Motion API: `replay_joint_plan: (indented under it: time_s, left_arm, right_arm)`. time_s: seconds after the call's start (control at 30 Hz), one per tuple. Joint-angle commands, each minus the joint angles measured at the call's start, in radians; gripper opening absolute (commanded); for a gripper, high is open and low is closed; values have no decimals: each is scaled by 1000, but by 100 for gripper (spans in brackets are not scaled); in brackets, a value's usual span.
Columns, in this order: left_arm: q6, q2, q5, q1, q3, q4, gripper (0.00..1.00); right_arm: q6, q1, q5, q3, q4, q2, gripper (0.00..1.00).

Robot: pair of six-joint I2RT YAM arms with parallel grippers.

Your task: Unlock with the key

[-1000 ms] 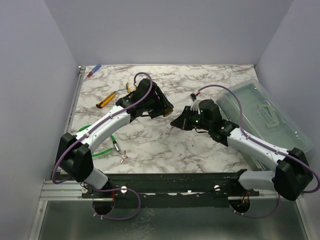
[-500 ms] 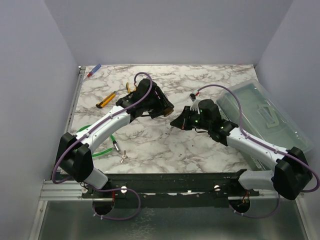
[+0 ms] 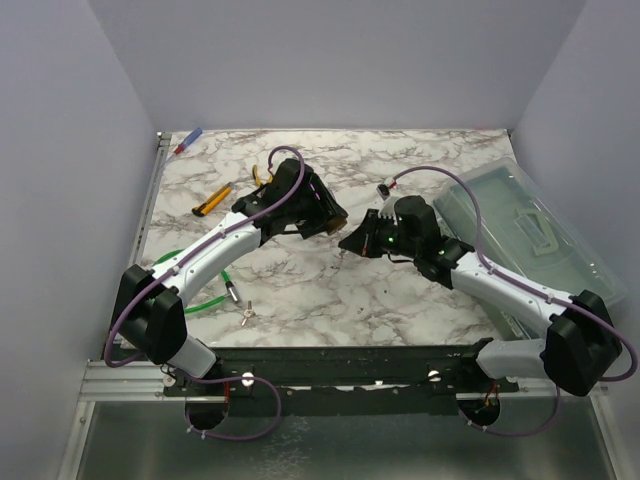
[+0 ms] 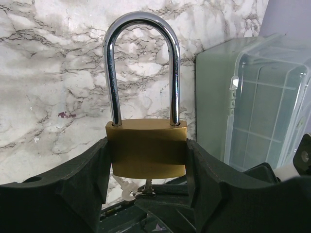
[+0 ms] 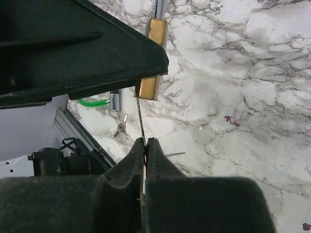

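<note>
Left gripper clamped on brass padlock with chrome shackle; shackle still seated. Right gripper pinches thin metal key, tip apparently in keyhole. Turning remains.

Both arms reach inward; left end effector clamps half-spread, right end effector pinched shut, tips seemingly almost touching.

The marble counter carries a clear plastic box along its right side. A yellow utility knife and a blue pen lie far left, with a green cable and small keys nearer.
</note>
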Motion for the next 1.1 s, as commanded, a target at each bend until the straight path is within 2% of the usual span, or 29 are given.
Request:
replay_joint_plan:
  time_s: [0.0, 1.07]
  left_arm:
    - [-29, -57, 23, 2, 1, 69, 0]
    - [-32, -52, 22, 2, -9, 79, 0]
  right_arm:
    - [-22, 3, 24, 36, 13, 17, 1]
    - [-20, 3, 55, 59, -10, 19, 1]
